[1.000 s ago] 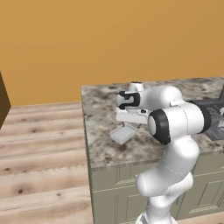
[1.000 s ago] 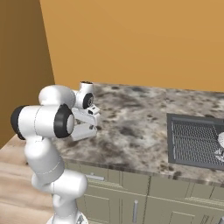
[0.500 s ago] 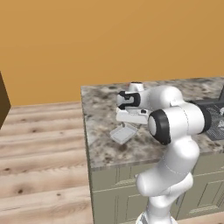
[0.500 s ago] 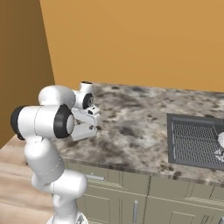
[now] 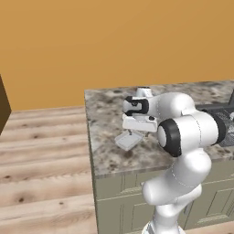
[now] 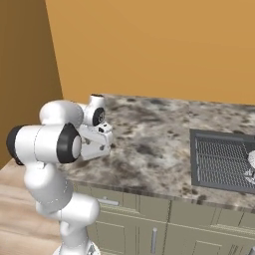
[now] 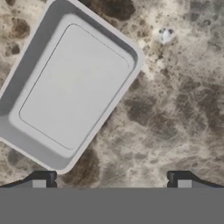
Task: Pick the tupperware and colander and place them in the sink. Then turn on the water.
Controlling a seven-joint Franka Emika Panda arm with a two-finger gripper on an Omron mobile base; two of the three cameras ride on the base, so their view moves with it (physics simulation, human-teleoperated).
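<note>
Granite counter [image 7: 175, 109]: tupperware [image 7: 70, 87] lies off-centre, beyond the wide-open jaws.

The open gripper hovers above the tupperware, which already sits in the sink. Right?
Not quite. The tupperware lies on the speckled counter, not in the sink, as the left base view shows. The gripper is indeed open above it.

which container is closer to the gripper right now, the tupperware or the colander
The tupperware: the shallow rectangular tray on the counter, directly under the open gripper. The round white colander sits far off at the sink.
</note>
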